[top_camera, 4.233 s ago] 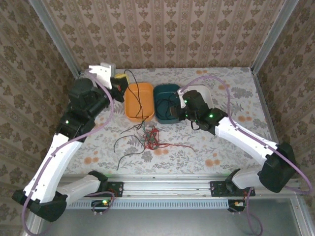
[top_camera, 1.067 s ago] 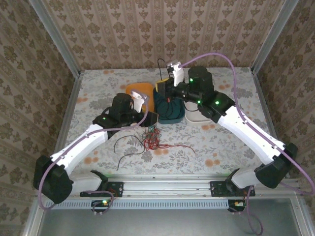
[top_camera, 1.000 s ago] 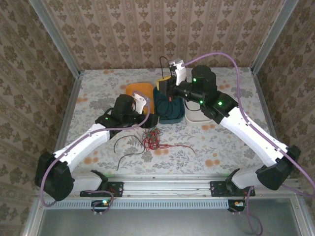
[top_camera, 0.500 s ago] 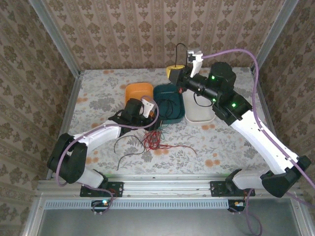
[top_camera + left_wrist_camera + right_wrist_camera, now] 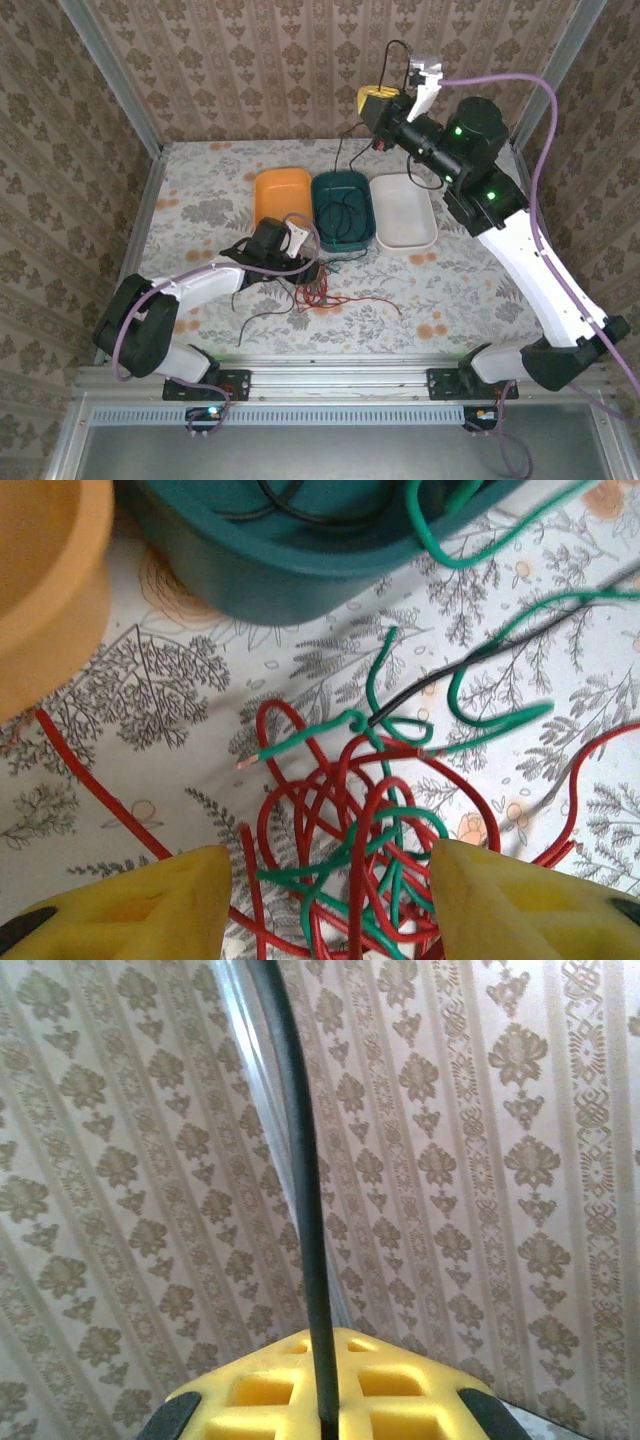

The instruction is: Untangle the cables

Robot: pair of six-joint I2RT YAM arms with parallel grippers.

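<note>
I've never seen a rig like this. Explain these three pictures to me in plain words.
These are two robot arms bolted to a table's edge, each ending in a yellow two-finger clamp, the gripper. The wide picture looks down from above; the other two come from a camera on each wrist. On the flowered table stand an orange bin, a teal bin and a white bin, with a tangle of thin red and green cables in front. The left gripper is low at that tangle, a finger on either side; whether it pinches it I cannot tell. The right gripper is up high, shut on a black cable that hangs toward the teal bin.
</note>
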